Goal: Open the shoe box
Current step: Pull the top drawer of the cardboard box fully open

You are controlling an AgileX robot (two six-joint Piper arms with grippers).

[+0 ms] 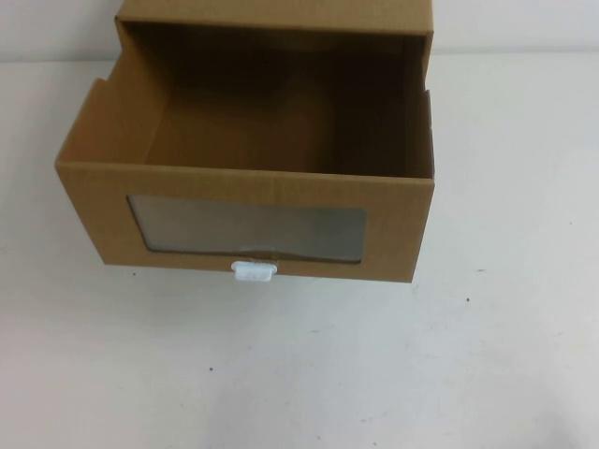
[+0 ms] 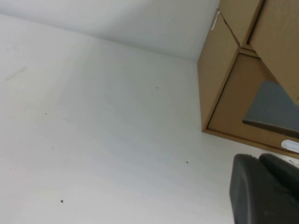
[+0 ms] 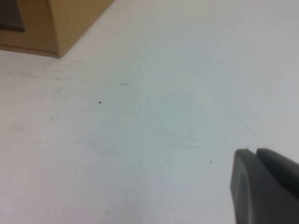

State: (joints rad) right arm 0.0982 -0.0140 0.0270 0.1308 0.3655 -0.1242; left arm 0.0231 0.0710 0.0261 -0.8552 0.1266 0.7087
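Note:
A brown cardboard shoe box (image 1: pixel 253 178) stands on the white table in the high view. Its drawer is pulled out toward me and its inside is empty. The drawer front has a clear window (image 1: pixel 248 229) and a small white pull tab (image 1: pixel 254 271). Neither arm shows in the high view. In the left wrist view my left gripper (image 2: pixel 259 161) is shut, empty, a short way from the drawer front (image 2: pixel 243 112) and the tab (image 2: pixel 290 145). My right gripper (image 3: pixel 256 153) is shut with nothing in it, above bare table, well away from the box corner (image 3: pixel 65 23).
The white table (image 1: pixel 374 374) spreads in front of the box and to both sides, with a few small dark specks. A pale wall rises behind the box.

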